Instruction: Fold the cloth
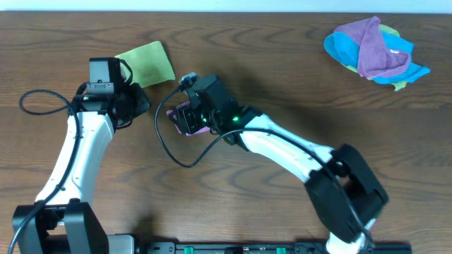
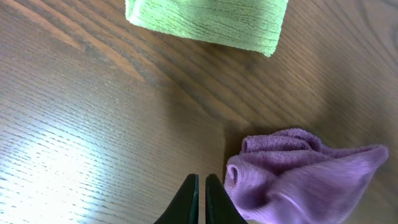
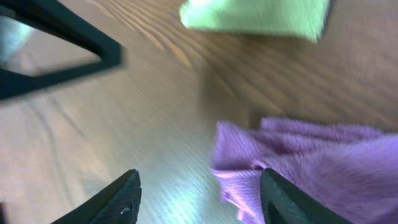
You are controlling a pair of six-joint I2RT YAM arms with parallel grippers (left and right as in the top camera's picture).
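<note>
A crumpled purple cloth (image 1: 179, 122) lies on the wooden table, mostly hidden under my right gripper (image 1: 188, 113) in the overhead view. In the right wrist view that gripper (image 3: 199, 196) is open, its right finger over the edge of the purple cloth (image 3: 311, 155) and its left finger over bare wood. My left gripper (image 1: 138, 106) is just left of the cloth. In the left wrist view it (image 2: 200, 190) is shut and empty, and the purple cloth (image 2: 298, 177) lies right beside its tips.
A folded green cloth (image 1: 145, 62) lies just behind the left gripper; it also shows in the left wrist view (image 2: 211, 22) and the right wrist view (image 3: 255, 15). A heap of blue, purple and green cloths (image 1: 374, 49) sits at the far right.
</note>
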